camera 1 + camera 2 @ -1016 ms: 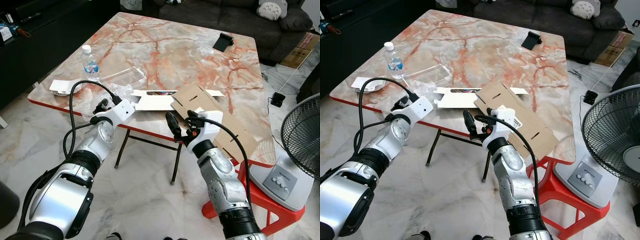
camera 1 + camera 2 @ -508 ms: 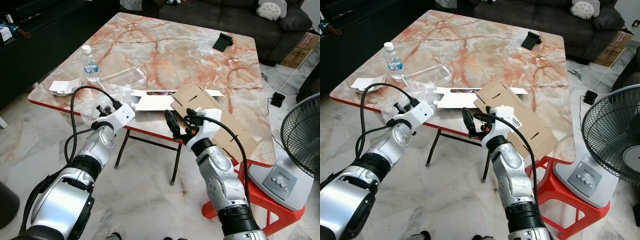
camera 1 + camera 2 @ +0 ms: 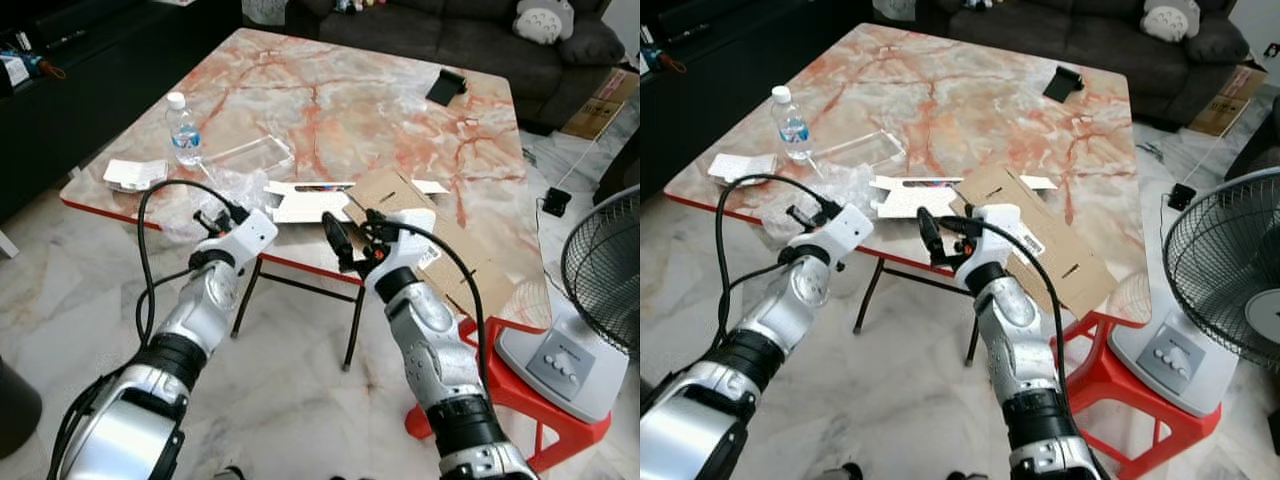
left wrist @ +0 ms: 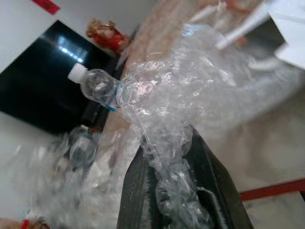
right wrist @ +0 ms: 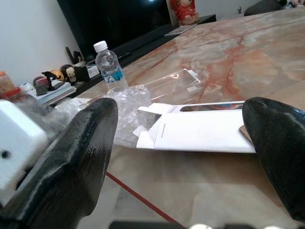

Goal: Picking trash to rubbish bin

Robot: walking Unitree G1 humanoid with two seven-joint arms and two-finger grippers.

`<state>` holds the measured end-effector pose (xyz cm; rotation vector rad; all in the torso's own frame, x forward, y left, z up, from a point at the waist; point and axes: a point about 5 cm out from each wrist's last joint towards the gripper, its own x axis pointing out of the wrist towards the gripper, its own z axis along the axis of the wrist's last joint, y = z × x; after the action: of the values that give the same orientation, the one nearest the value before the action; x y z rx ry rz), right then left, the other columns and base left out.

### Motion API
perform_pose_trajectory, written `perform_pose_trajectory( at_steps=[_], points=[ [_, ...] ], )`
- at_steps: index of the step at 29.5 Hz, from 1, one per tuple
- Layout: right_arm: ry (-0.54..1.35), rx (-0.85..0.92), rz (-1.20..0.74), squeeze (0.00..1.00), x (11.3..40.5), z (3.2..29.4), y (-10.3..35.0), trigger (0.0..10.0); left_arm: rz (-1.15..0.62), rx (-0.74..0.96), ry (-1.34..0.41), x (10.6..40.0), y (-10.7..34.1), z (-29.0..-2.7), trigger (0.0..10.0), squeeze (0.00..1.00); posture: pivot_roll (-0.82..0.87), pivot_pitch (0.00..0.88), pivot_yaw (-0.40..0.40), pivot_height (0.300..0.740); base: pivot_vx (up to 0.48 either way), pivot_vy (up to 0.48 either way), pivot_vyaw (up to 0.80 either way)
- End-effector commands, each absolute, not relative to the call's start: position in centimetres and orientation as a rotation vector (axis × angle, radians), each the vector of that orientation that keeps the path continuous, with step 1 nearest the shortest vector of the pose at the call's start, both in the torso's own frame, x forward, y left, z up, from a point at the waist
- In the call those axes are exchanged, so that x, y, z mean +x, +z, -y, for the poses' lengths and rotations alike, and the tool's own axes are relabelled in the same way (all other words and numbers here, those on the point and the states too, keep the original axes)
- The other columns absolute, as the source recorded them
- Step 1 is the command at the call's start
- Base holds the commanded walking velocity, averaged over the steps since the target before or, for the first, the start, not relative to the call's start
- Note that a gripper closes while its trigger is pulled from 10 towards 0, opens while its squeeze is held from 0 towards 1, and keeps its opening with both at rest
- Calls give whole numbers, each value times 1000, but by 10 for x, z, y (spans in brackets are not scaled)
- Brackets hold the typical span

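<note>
**Left gripper pinching plastic wrap at the near table edge**

We see the left gripper [image 4: 178,191] closed on a crumpled sheet of clear plastic wrap [image 4: 162,109], its two black fingers [image 4: 138,191] clamped around a twisted tail of the film. The left silver arm reaches forward and up from the near left, bent at the elbow, with its white wrist block at the near edge of the pink-veined marble table [image 3: 330,100]. The bulk of the wrap lies bunched on the table's near left corner [image 3: 225,190].

The right gripper [image 5: 181,124] is spread wide open and holds nothing. Its arm rises from the near centre, wrist cocked toward the table edge, fingers pointing left over a flattened white carton [image 3: 305,200]. Just right of that carton lies a flat brown cardboard sheet [image 3: 440,250] with slots cut in it.

Farther left stand a small clear water bottle with a white cap and blue label [image 3: 182,130], a clear plastic tray [image 3: 250,155] beside it, and a white paper piece [image 3: 135,175] at the left edge. We cannot read the bottle's label. A black phone-like object [image 3: 445,85] lies at the far right. A grey floor fan [image 3: 600,280] stands right of the table, on top of a red plastic stool [image 3: 510,370].
</note>
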<state>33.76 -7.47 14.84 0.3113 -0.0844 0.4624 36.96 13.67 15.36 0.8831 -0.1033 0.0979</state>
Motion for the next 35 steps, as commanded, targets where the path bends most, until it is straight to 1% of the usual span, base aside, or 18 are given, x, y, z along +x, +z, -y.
perform_pose_trajectory(
  at_steps=[1,2,4,5,10,14,16,20,21,23,28,29,30,32,35],
  points=[
    [459,319,96,0,340,76,150,10000,140,859,127,367,160,-134,6588,0,-53,49,-76,740,0,0,0],
    [460,321,99,0,341,75,151,10000,157,847,135,364,161,-132,10000,0,-50,45,-75,740,0,0,0],
    [461,322,103,0,342,74,151,10000,181,824,152,360,165,-130,10000,0,-45,39,-73,740,0,0,0],
    [465,324,110,0,344,73,152,10000,219,824,178,354,170,-129,10000,0,-42,34,-72,740,0,0,0],
    [471,330,119,0,347,71,154,10000,306,801,267,345,188,-127,10000,0,-27,15,-72,740,0,0,0],
    [479,335,127,0,348,69,155,10000,355,789,351,343,203,-133,10000,0,-24,11,-73,740,0,0,0],
    [483,335,131,0,349,68,155,10000,382,776,405,345,216,-140,10000,0,-19,0,-73,740,0,0,0],
    [484,335,139,0,350,68,157,10000,417,747,418,347,228,-144,10000,0,-18,0,-70,740,0,0,0],
    [480,336,147,0,351,68,158,10000,433,736,396,347,230,-142,10000,0,-18,0,-70,740,0,0,0],
    [474,339,156,0,351,69,158,10000,443,713,361,347,228,-138,10000,0,-19,0,-65,740,0,0,0],
    [471,341,159,0,351,70,158,10000,394,623,308,343,216,-131,9882,0,-24,0,-58,740,0,0,0],
    [470,341,160,0,351,71,157,10000,379,597,297,342,212,-129,9059,0,-24,0,-57,740,0,0,0],
    [470,341,160,0,351,71,157,10000,381,590,275,340,209,-125,0,0,-24,0,-55,740,0,0,0],
    [468,341,161,0,351,71,156,10000,388,578,245,337,206,-117,0,0,-23,0,-56,740,0,0,0],
    [468,341,162,0,351,71,156,10000,389,564,244,336,205,-116,0,0,-23,0,-56,740,0,0,0]
  ],
)
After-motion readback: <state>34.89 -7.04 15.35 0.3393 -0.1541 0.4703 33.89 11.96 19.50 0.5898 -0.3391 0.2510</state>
